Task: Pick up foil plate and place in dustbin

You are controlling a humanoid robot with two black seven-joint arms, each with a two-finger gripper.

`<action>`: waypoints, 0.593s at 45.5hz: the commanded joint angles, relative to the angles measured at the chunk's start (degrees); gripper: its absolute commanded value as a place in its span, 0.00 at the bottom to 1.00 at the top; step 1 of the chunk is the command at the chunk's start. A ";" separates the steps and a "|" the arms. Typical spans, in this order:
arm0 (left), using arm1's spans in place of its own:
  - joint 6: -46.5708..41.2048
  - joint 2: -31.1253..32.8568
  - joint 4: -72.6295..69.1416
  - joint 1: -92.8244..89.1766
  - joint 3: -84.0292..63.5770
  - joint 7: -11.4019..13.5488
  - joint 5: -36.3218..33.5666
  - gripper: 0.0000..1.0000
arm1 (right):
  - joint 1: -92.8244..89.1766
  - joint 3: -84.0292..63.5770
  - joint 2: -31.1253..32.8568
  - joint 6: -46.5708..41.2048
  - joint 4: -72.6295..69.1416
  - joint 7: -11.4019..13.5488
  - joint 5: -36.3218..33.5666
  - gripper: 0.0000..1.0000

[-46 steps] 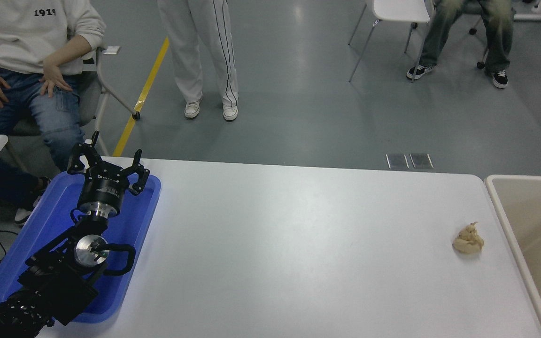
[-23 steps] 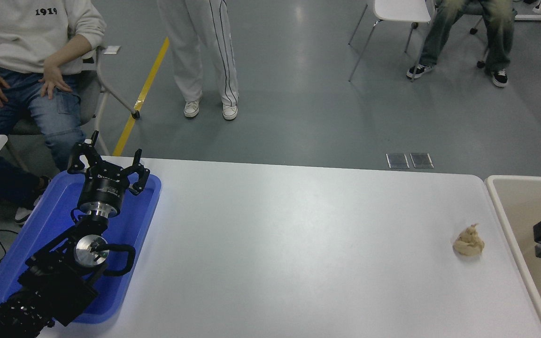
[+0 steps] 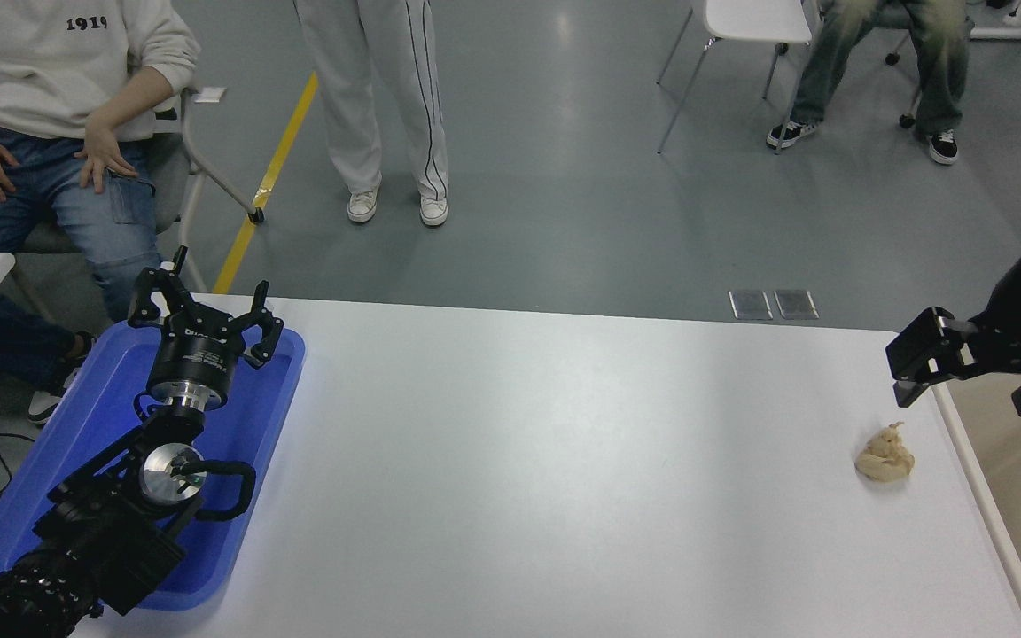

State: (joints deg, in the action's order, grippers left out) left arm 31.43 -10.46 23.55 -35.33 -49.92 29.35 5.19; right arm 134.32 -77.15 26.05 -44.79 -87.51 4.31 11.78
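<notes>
**A:** Two grippers in shot, zero foil plate. Where's it at?

**B:** Can't see it anywhere. It's not on the table (image 3: 564, 461), not in the blue tray (image 3: 271, 416), and not in the strip of dustbin (image 3: 1020, 496) showing at the right edge. Most of the bin is out of frame, so the plate may be in there or off-pic. Can't tell.

**A:** Right gripper (image 3: 971, 363)?

**B:** It hangs over the table's far right corner, above the dustbin's rim and just beyond the beige wad (image 3: 884, 455), not touching it. Nothing silver in it AFAICT. It's spread wide.

**A:** Left gripper (image 3: 205, 310)?

**B:** Parked over the blue tray at lower left, spread wide, empty.

**A:** What could go wrong from here?

**B:** Biggest risk IMO is the wrong target. The wad is the only loose thing near the right gripper, and a grab at it would bin the wrong item. Second, a low sweep back over the table could knock the wad or clip the bin rim, since it's right over that edge. Third, if the plate is still to be picked, thin foil crumples or slips when pinched at the rim. People are also sitting and standing past the far side, so a wide swing out there wouldn't be great either.
</notes>
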 commanded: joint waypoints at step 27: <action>0.03 0.00 0.00 -0.01 0.00 0.00 0.00 1.00 | 1.56 0.86 -3.99 -0.21 0.06 -0.09 -0.71 1.00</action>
State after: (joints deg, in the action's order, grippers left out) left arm 31.42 -10.46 23.55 -35.33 -49.92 29.35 5.19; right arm 135.65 -76.38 22.42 -44.98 -87.50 4.21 11.08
